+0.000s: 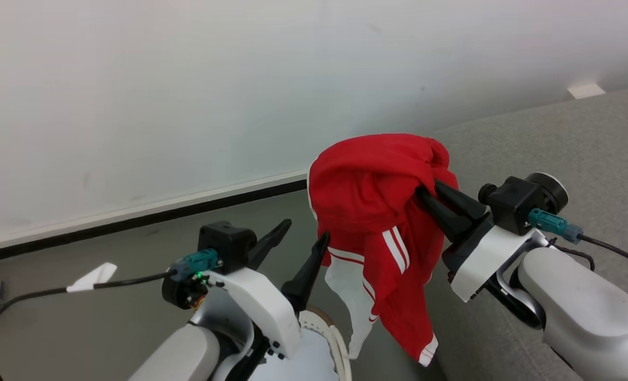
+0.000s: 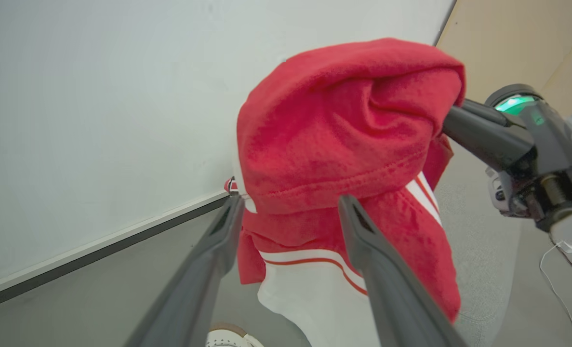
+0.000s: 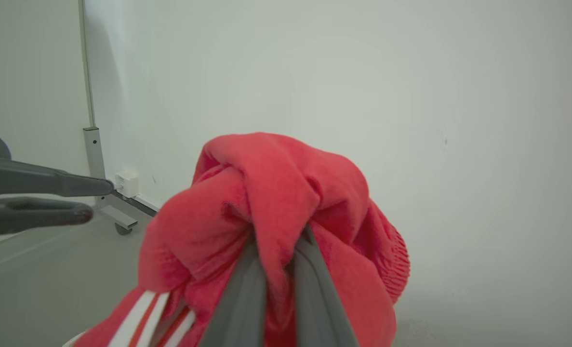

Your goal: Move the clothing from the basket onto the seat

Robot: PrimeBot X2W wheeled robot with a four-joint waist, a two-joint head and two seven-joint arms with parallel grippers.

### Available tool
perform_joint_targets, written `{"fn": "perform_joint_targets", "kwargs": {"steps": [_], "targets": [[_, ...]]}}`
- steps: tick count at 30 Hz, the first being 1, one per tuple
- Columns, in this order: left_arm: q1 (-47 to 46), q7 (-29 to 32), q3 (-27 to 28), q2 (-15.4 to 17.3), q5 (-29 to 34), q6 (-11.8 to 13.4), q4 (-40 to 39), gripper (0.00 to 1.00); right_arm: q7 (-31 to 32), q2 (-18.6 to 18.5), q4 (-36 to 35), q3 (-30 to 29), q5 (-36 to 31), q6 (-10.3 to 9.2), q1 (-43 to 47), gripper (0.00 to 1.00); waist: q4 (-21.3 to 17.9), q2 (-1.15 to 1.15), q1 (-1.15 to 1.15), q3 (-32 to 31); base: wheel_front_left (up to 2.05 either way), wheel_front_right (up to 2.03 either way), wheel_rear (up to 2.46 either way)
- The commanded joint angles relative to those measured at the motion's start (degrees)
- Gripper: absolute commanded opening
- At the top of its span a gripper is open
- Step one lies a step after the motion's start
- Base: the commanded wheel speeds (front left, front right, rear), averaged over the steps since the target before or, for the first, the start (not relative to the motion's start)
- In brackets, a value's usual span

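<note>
In the head view, our right gripper (image 1: 424,191) pinches a bunched fold of the red jersey (image 1: 372,196) at centre frame. The jersey hangs in the air between the basket (image 1: 321,317) at the bottom edge and the grey sofa (image 1: 583,148) on the right. Our left gripper (image 1: 307,230) is spread and empty beside it.

In the left wrist view, we judge the trailing white panel could snag those spread fingers.

In the right wrist view, only a fold is clamped and may slip. The jersey looks wadded, soft and striped.
</note>
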Motion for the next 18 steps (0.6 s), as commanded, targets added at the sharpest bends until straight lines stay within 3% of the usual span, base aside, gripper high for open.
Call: {"fn": "perform_joint_targets", "kwargs": {"steps": [1,10,18], "targets": [[-0.3,-0.3,-0.2,0.0,-0.1,-0.1,-0.1,1.00,-0.3,-0.7,-0.4,-0.5,-0.6,-0.14,-0.5,0.00,-3.5,0.00,0.00,1.1,0.00,0.00,0.00],[-1.8,-0.5,-1.4,-0.9,0.5,-0.8,-0.2,1.00,-0.3,-3.3,-2.4,-2.6,-1.7,-0.14,-0.3,0.00,-10.0,0.00,0.00,3.2,0.00,0.00,0.00],[-3.8,0.1,-2.7,-1.2,1.8,-1.3,-1.3,1.00,-0.3,-5.3,-3.7,-7.2,-2.2,-0.14,0.6,0.00,-10.9,0.00,0.00,6.8,0.00,0.00,0.00]]}}
